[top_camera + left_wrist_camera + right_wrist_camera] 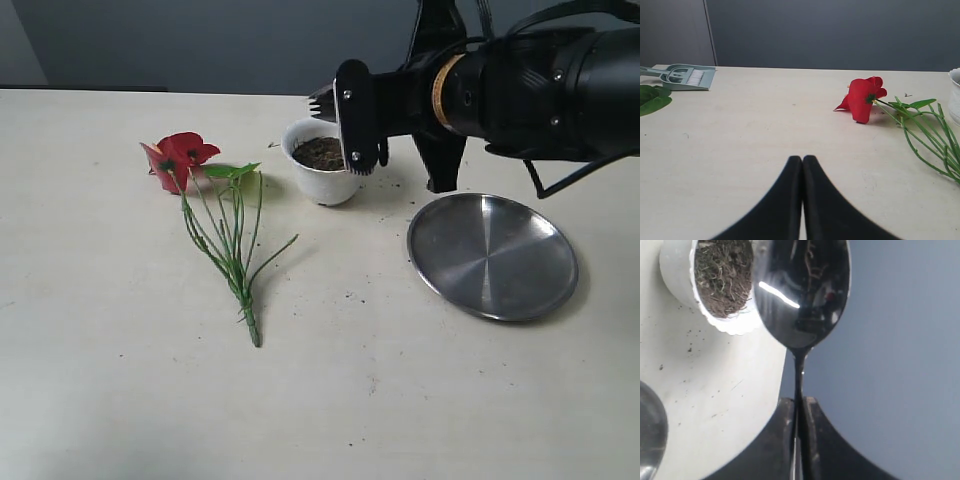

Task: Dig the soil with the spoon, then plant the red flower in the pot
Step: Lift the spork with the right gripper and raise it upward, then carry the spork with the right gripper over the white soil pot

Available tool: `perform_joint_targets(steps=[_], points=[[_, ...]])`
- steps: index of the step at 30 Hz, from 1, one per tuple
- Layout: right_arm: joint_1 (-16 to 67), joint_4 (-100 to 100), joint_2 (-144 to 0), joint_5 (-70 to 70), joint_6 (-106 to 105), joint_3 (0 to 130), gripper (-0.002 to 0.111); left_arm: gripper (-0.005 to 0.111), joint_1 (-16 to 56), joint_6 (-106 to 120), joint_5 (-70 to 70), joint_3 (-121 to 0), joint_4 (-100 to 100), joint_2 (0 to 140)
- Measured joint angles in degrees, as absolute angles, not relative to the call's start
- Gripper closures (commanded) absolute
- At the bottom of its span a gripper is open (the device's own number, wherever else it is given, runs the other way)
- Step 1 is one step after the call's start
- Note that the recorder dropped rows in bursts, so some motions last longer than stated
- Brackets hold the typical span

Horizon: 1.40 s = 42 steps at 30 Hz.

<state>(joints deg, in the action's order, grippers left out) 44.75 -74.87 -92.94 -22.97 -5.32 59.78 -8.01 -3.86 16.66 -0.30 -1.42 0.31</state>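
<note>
Our right hand (799, 402) is clamped on the thin handle of the slim shiny steel spoon (800, 290). Its tined bowl hangs just beside the rim of the small white scalloped pot (322, 182). Dark brown crumbly soil (318, 153) sits inside the pot. The red-petalled artificial flower (178, 157) lies flat on the pale bench (120, 400), near the pot. Our left hand (802, 161) has its fingers pressed together, empty, low over the bench. A round steel plate (492, 255) lies on the pot's other side.

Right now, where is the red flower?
In the exterior view, the red flower lies on the table, just left of the pot.
</note>
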Motion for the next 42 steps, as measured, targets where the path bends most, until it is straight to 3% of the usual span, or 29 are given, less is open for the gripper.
perform_joint_targets(steps=[28,42], points=[[44.75,-87.99,-90.26,-23.68,-6.99,59.78,0.109,0.106,-8.01,-3.86,16.66,-0.3,-1.42,0.31],[44.75,-91.43,-90.47,-25.16,-17.34,59.78,0.109,0.106,-8.01,-3.86,16.66,-0.3,-1.42,0.31]])
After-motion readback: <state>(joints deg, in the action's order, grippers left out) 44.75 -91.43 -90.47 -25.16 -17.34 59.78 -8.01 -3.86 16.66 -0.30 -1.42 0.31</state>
